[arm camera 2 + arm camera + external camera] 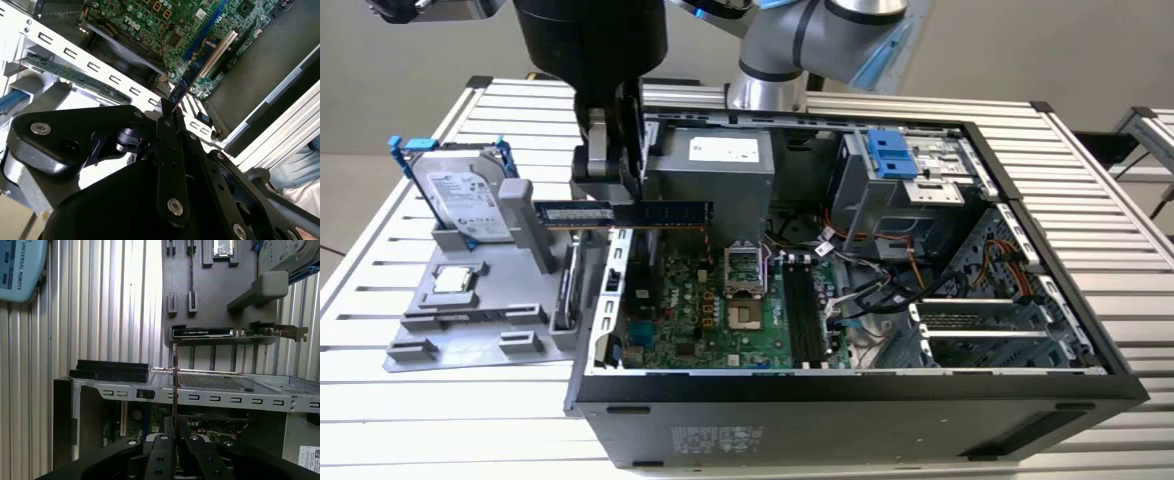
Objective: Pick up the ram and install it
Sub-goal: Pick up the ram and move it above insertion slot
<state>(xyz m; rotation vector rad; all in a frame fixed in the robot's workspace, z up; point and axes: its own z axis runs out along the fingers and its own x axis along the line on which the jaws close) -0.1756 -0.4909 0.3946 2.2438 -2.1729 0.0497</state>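
Black two-finger gripper: closed, pinching the long, flat, dark blue-black ram near its middle. The ram is off every surface, held level and on edge. It straddles the side wall of the open black computer case on the exterior view's left (one end over the grey plastic parts holder, the other over the green motherboard). A silver hard drive in a blue frame stands upright on the holder.
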